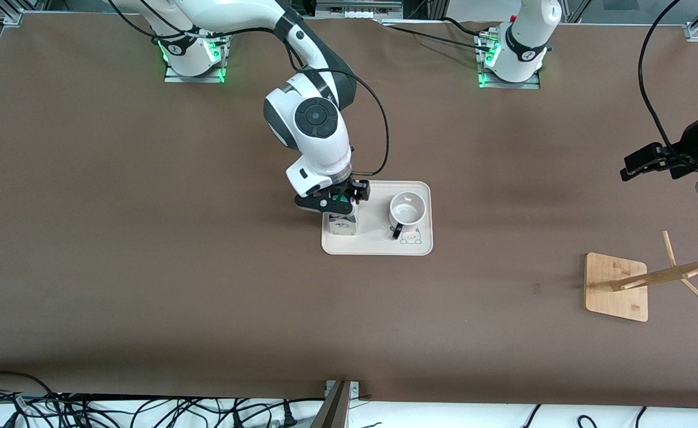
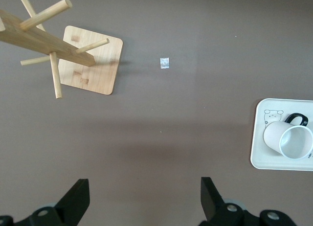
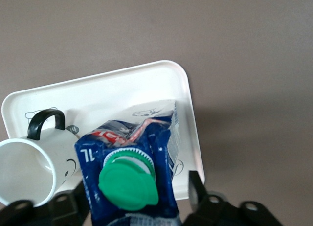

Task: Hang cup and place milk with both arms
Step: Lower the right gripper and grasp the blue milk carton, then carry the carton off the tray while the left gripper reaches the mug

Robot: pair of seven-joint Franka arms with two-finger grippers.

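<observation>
The right gripper (image 1: pixel 342 204) is low over the tray (image 1: pixel 377 245), at the tray's end toward the right arm. Its fingers (image 3: pixel 195 187) stand on either side of the milk (image 1: pixel 342 225), closing on the carton near its dark blue top. In the right wrist view the milk (image 3: pixel 134 162) fills the space between the fingers, its green cap (image 3: pixel 128 183) facing the camera. The carton stands upright on the tray (image 3: pixel 186 103), near the corner that lies toward the front camera.

The cup (image 1: pixel 407 210) sits on the same tray, beside the milk and outside the right gripper's fingers, toward the left arm's end. It stands mouth up, and its black handle (image 1: pixel 396 232) points toward the front camera. In the right wrist view the cup (image 3: pixel 29 169) shows just beside the carton.

The left gripper (image 1: pixel 643 163) hangs in the air over bare table (image 1: pixel 147 238), well apart from the tray. Its fingers (image 2: pixel 78 199) are spread wide with nothing between them. It waits there.

The wooden rack (image 1: pixel 616 286) stands on the table toward the left arm's end, nearer the front camera than the tray. In the left wrist view the rack (image 2: pixel 93 64) lies past the fingertips, and the cup (image 2: pixel 288 138) on the tray (image 2: pixel 257 143) shows off to one side.
</observation>
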